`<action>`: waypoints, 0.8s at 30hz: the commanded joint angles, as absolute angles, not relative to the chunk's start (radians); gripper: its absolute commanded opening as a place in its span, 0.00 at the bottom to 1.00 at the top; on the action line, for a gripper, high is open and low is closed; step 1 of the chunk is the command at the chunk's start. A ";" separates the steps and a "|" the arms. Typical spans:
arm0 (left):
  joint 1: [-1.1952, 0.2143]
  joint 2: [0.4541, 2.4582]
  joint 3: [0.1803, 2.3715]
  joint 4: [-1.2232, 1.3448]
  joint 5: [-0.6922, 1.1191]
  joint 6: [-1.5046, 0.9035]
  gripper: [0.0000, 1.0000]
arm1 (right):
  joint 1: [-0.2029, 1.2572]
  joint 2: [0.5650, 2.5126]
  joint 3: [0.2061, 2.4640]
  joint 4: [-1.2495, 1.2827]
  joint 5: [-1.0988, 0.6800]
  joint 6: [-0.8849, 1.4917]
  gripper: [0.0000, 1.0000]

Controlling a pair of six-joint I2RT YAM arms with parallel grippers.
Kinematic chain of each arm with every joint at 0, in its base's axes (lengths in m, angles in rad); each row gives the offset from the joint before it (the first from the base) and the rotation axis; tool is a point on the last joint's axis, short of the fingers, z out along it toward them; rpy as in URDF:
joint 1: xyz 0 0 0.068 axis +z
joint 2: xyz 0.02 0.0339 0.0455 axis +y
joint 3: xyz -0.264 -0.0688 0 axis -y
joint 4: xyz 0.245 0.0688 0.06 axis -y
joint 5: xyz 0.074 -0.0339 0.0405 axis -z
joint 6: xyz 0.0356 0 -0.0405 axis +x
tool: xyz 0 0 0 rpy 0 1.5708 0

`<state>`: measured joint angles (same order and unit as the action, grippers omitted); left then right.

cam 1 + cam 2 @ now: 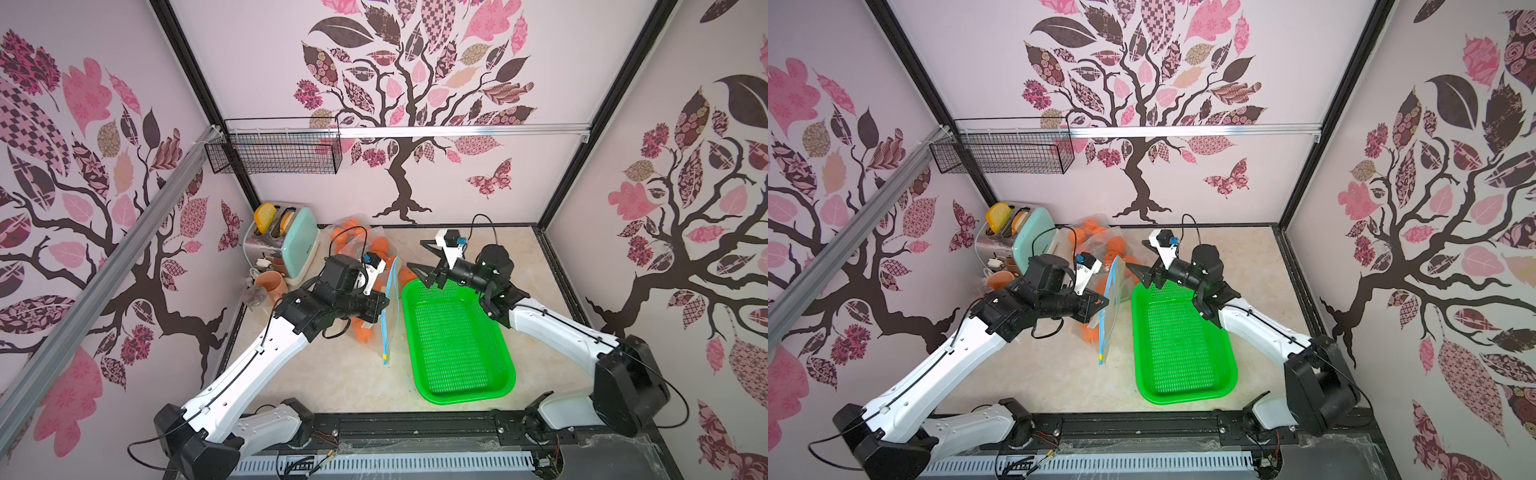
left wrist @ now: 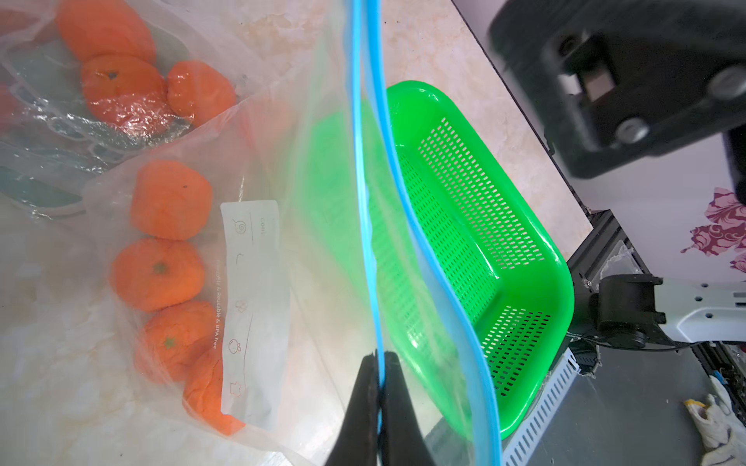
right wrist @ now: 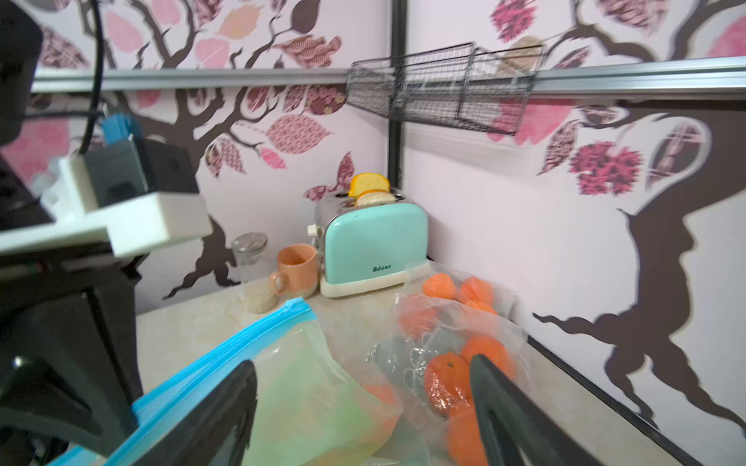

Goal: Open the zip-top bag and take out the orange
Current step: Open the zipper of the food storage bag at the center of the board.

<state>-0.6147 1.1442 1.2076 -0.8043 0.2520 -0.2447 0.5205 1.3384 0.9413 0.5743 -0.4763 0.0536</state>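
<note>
The zip-top bag (image 1: 390, 311) stands just beside the green basket (image 1: 453, 345), on the side towards the left arm. It hangs from its blue zip strip (image 2: 365, 193), on which the left jaws are pinched tight. The right jaws stand wide apart with nothing between them, above the basket's far corner nearest the bag. In the left wrist view the strip's two tracks run apart (so the mouth looks open along part of its length), and the oranges (image 2: 159, 274) lie heaped low in the bag, on the tabletop on the side away from the basket. The film looks thin, soft and slick and will likely sag and fold under the fruit, so the stiffer strip is the sound place to hold. An orange should be firm, round and apt to roll, so wide jaws across its middle would suit. A second bag of oranges (image 1: 353, 237) lies farther from the basket.
</note>
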 commanded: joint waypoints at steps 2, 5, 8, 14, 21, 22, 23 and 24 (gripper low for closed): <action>-0.611 1.129 1.226 -0.818 0.279 -0.221 0.00 | 0.537 1.182 0.928 0.445 -0.334 0.376 0.77; -0.611 1.138 1.222 -0.804 0.310 -0.241 0.00 | 0.622 1.122 0.891 0.411 -0.400 0.434 0.68; -0.612 1.133 1.211 -0.780 0.311 -0.261 0.00 | 0.699 1.110 0.899 0.325 -0.465 0.465 0.55; -0.611 1.108 1.166 -0.709 0.327 -0.297 0.00 | 0.737 1.168 0.858 0.394 -0.570 0.684 0.10; -0.611 1.119 1.140 -0.680 0.348 -0.307 0.00 | 0.796 1.254 0.930 0.321 -0.591 0.666 0.03; -0.611 1.120 1.140 -0.681 0.347 -0.305 0.00 | 0.799 1.258 0.934 0.314 -0.582 0.666 0.03; -0.611 1.121 1.142 -0.683 0.345 -0.305 0.00 | 0.802 1.263 0.935 0.312 -0.569 0.663 0.04; -0.611 1.123 1.143 -0.684 0.346 -0.305 0.00 | 0.804 1.268 0.934 0.305 -0.549 0.661 0.04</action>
<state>-0.6147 1.1248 1.1458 -0.7147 0.3321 -0.2996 0.7982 1.2671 0.8871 0.3244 -0.5621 0.6518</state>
